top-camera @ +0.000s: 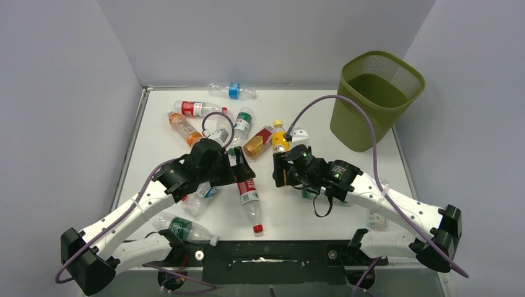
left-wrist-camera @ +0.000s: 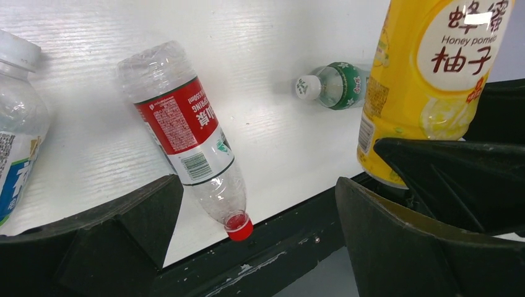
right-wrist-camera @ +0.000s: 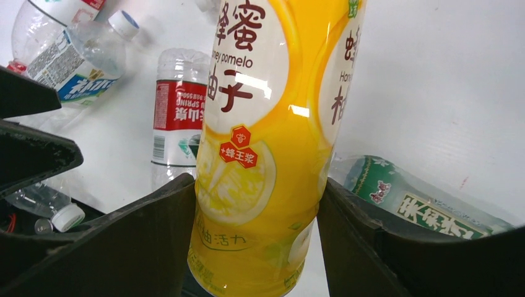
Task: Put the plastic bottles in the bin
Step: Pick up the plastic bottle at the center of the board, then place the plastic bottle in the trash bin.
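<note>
My right gripper (top-camera: 282,168) (right-wrist-camera: 257,192) is shut on the lower body of an upright yellow honey-pomelo bottle (top-camera: 280,139) (right-wrist-camera: 266,124), with a finger pressed on each side. My left gripper (top-camera: 241,168) (left-wrist-camera: 260,195) is open and empty, well above the table, just left of the yellow bottle (left-wrist-camera: 427,80). A clear bottle with a red label and red cap (top-camera: 249,198) (left-wrist-camera: 186,133) lies below the left gripper, cap near the table's front edge. The olive-green mesh bin (top-camera: 377,99) stands at the far right.
More bottles lie on the table: blue-labelled (top-camera: 234,90) at the back, red-labelled (top-camera: 195,108), orange (top-camera: 184,128), green-labelled (top-camera: 242,122), orange with a red label (top-camera: 259,141), green-labelled (top-camera: 179,228) at the front left. Another green-labelled one (right-wrist-camera: 421,198) lies by the right gripper.
</note>
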You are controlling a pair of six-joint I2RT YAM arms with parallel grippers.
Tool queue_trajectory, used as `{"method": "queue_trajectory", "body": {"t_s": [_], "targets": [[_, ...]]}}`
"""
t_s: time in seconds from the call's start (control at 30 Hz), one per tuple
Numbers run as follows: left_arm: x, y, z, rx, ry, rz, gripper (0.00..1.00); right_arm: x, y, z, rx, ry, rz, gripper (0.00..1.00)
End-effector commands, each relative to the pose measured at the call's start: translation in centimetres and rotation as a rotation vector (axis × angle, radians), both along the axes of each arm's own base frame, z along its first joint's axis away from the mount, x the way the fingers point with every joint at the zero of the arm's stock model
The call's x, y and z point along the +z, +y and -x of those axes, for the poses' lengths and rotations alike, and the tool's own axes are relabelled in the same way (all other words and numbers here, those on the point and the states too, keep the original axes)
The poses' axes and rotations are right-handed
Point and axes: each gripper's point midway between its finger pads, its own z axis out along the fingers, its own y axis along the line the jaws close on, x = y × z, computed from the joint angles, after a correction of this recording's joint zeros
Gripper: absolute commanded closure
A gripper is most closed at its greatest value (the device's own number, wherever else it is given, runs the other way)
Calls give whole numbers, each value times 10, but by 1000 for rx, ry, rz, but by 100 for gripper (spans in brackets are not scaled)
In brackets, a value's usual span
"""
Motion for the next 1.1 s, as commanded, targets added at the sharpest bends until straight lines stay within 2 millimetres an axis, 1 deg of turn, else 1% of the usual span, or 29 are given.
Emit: {"method": "queue_trajectory", "body": {"t_s": [0.0,0.13,0.23,0.3,0.33,0.43,0.53,0.67,0.77,0.83,0.87,1.07], "targets": [[33,-16,-12,-25,-80,67,2,46,1,-25,-19,-125,-84,48],[33,-19,-16,-27,-81,62,2,58,-2,-40,-17,-149,-94,48],[34,-20,-18,-30,-84,57,2,73,-5,-54,-16,-183,-95,48],[35,-21,-21,-28,-88,52,2,85,-11,-67,-22,-208,-86,48],[36,-22,-22,-28,-92,52,2,96,-14,-73,-22,-230,-89,48],[37,-24,-26,-30,-96,48,2,120,-27,-93,-37,-284,-79,48],[37,-26,-28,-30,-98,50,2,144,-47,-113,-68,-354,-47,47],[36,-28,-28,-35,-96,57,2,174,-83,-143,-151,-441,-4,47],[35,-27,-27,-39,-93,47,2,202,-109,-161,-198,-512,-28,47],[30,-25,-26,-39,-85,31,2,226,-122,-173,-202,-578,-71,47],[27,-24,-26,-38,-81,26,2,236,-131,-179,-218,-608,-78,47],[22,-24,-26,-31,-79,28,2,279,-171,-213,-289,-708,-85,46]]}}
